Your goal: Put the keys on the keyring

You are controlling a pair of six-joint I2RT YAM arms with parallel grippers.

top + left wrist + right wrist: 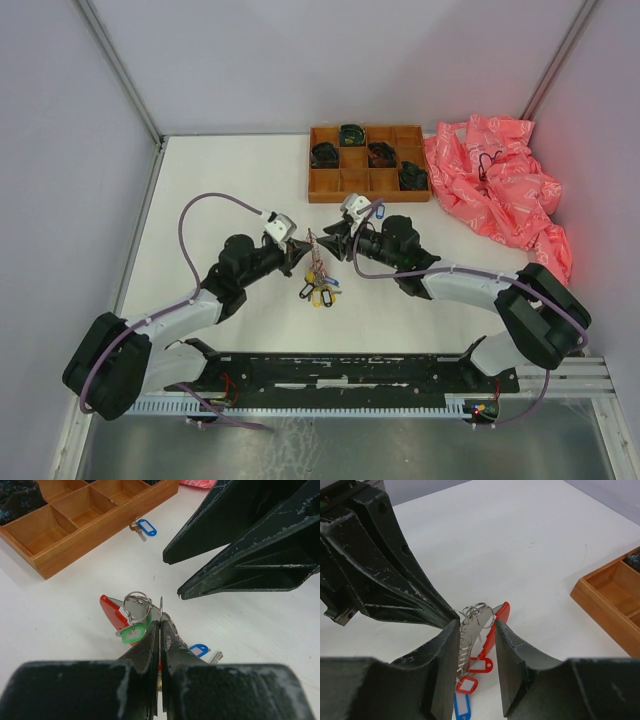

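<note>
Mid-table, above the white table [225, 185]: pinches the keyring [161, 605] edge-on in the left gripper [159, 626], jaws pressed tight together on the thin silvery wire. Carries on that wire a smaller ring [136, 601], a green tag [132, 631] and a curved red strap [112, 612], all bunched just ahead of the fingertips.

Meets the right gripper [476, 626] tip to tip. Stands there with jaws parted, just short of the ring wire and the red strap.

Dangles below the bunch, in the right wrist view: two red tags [481, 665] and a blue tag [462, 707]. From above, hangs as a coloured cluster between the two arms; cannot tell whether the lowest tags rest on the table.

Notes one loose key [141, 528], blue-tagged, flat on the table just beside the near wall of the wooden compartment tray [368, 192], well apart from the keyring.

Holds dark coiled items [325, 155] in four of the tray's compartments. Sits just left of a crumpled pink plastic bag [495, 190].
</note>
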